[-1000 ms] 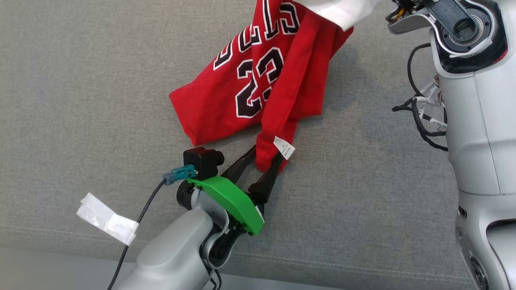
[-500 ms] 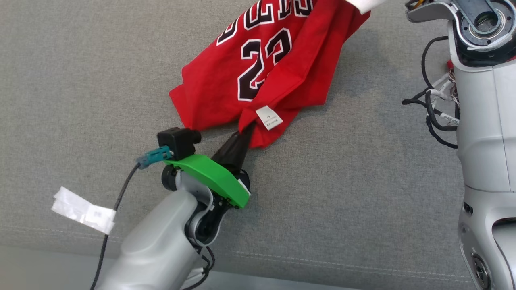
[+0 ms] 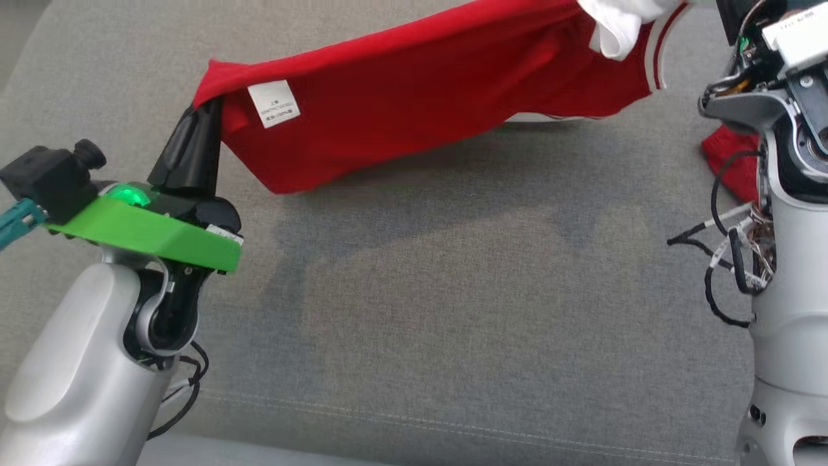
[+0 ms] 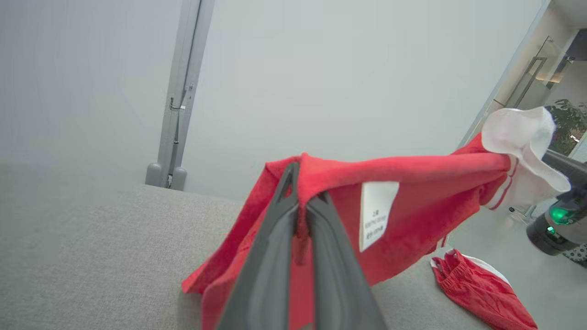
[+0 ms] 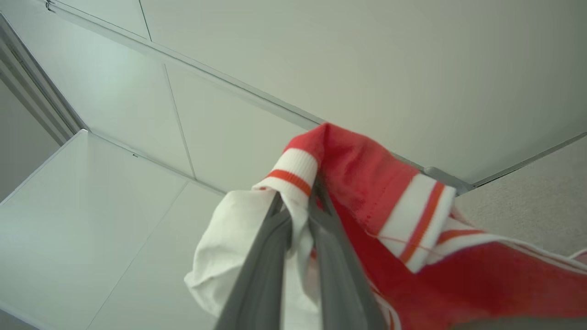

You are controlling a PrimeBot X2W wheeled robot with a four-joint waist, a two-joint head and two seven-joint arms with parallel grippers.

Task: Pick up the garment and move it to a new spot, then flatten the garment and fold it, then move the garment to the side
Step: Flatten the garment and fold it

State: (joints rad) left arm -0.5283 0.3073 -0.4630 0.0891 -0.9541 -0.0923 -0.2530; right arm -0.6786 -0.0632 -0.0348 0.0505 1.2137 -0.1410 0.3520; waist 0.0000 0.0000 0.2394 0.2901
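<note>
The left tool (image 3: 204, 111) and the right tool (image 5: 300, 196) each pinch an end of the red garment (image 3: 420, 116), so best to lower it level and taut so it lands flat.

My left forearm (image 3: 71, 369) is a smooth, pale grey shell, rounded at the wrist end. On it sits a bright green plate (image 3: 162, 239) with a small glowing green light (image 3: 126, 193), a boxy black camera (image 3: 48, 178) and a teal plug (image 3: 13, 220). Thin black cables (image 3: 191, 382) loop beneath. My left jaws have long, dark, tapering fingers (image 3: 191, 149). My right arm (image 3: 792, 336) is the same grey, with looped black wires (image 3: 728, 278) carrying white tags.
</note>
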